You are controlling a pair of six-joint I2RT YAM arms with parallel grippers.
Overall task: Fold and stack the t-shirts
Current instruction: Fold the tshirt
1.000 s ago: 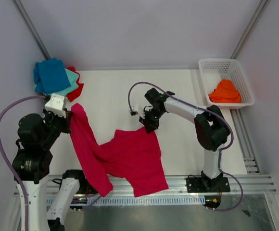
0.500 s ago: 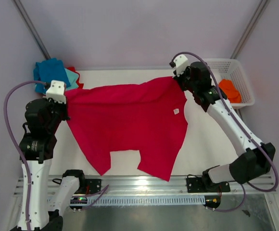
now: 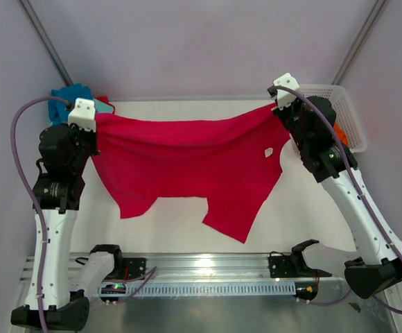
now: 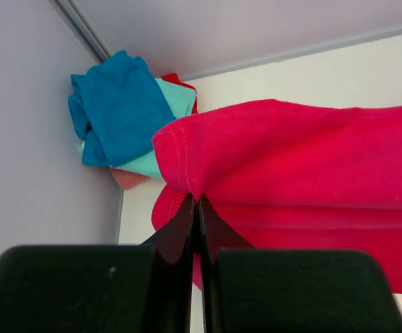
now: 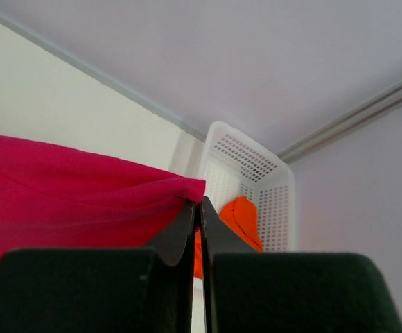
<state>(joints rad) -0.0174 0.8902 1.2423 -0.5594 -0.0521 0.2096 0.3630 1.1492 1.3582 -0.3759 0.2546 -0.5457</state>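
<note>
Where it hangs stretched between the two arms, the crimson t-shirt sits raised over the bench, top edge sagging a little, sleeve and lower part drooping toward the near side; the left fingers are pinched closed on its hemmed left corner; the right fingers are clamped on its right corner; a blue t-shirt lies on a teal t-shirt at the far left corner; an orange t-shirt lies in the white basket at far right.

T-shirt hangs between left pile and right basket.
</note>
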